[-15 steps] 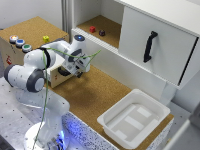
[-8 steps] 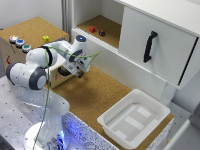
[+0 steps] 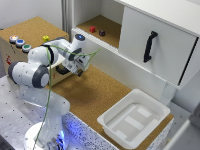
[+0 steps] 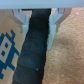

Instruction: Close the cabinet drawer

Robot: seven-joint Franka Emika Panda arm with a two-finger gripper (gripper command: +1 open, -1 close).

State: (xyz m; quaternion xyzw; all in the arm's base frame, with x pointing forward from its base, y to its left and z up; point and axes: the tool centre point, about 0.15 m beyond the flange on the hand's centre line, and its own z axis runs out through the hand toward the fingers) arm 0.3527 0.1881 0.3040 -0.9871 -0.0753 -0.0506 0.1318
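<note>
Straddling the drawer's black bar handle (image 4: 35, 50), the hand (image 4: 41, 17) has its fingers (image 4: 22, 19) closed on it from either side; the drawer (image 3: 64, 74), mostly hidden, seemingly faces the cork bench (image 3: 100, 90).

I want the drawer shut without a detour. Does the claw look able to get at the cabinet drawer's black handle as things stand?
Probably yes. The claw is already right at the black handle, one finger on either side, the handle gripped between them.
</note>
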